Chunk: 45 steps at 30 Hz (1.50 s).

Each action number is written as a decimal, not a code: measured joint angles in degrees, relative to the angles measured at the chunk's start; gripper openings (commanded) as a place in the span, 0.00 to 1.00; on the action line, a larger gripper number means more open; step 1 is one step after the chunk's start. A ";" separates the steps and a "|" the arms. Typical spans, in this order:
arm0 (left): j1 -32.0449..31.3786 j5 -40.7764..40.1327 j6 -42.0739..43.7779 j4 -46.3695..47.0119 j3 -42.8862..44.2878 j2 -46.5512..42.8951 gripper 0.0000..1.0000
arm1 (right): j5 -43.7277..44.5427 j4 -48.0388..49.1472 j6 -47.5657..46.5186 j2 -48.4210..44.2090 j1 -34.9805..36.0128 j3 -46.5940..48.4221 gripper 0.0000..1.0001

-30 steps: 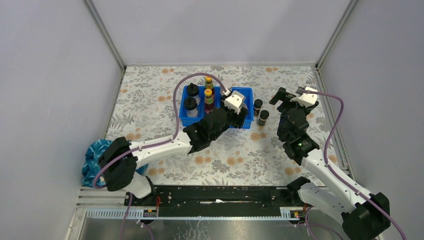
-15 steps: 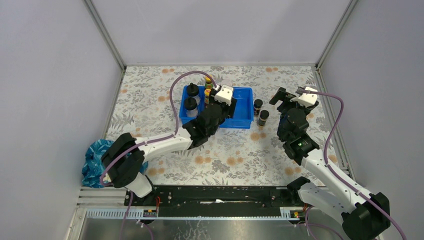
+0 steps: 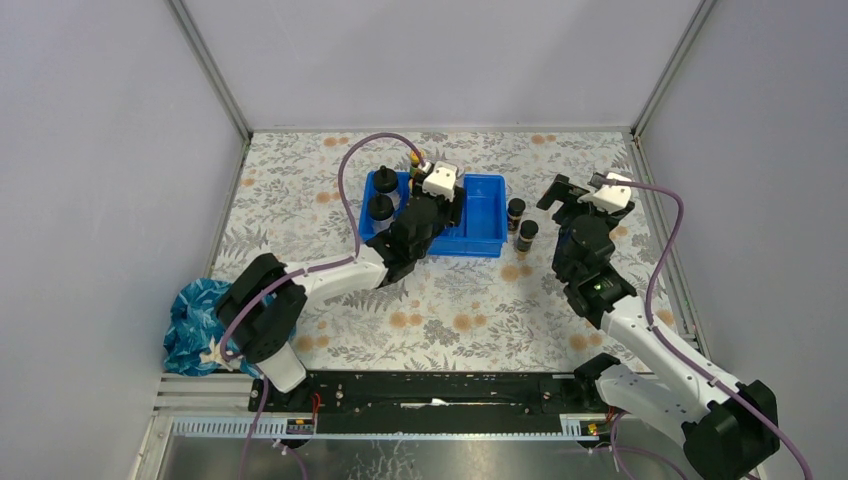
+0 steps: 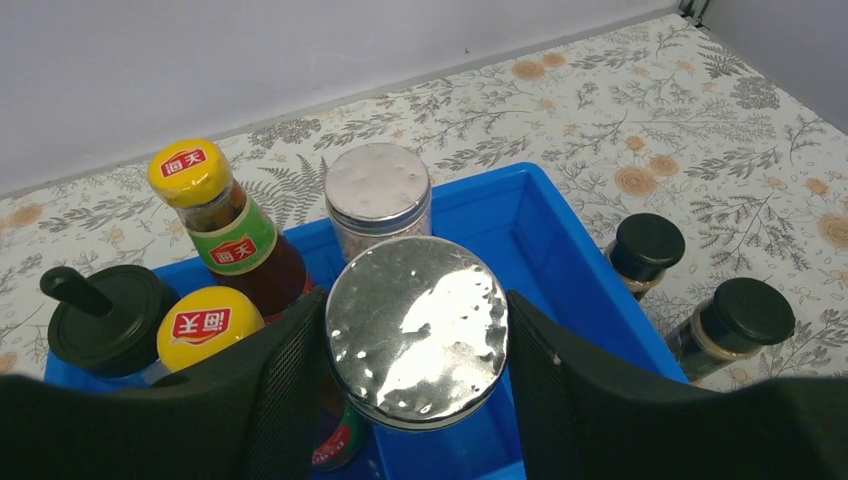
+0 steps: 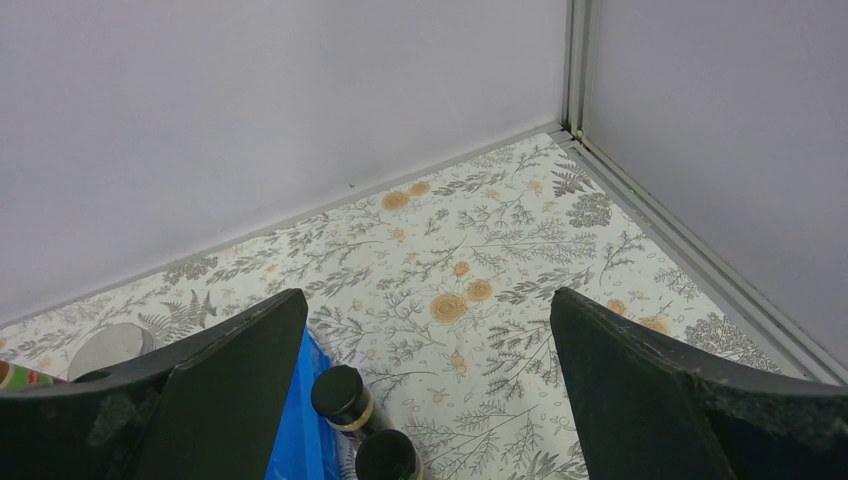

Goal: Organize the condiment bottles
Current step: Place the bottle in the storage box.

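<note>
Bearing red logos, seemingly 海天, yellow-capped bottles neighbour the held jar.

Quick count: two yellow-capped bottles, two silver-lidded jars, two black-domed bottles, two tiny black-capped bottles. Eight total. Plus one blue tray and one blue cloth, lower left of the top view.

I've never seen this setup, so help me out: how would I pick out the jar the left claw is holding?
Look for the blue tray toward the back of the flowered table. There, the left claw grips one silver-lidded jar. Its lid shines like a mirror, while the twin jar beyond it has a dull, speckled lid.
</note>
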 measured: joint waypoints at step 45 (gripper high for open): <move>5.57 11.10 -6.45 -3.39 3.15 5.20 0.00 | 0.02 1.27 -0.02 2.54 0.00 -0.35 1.00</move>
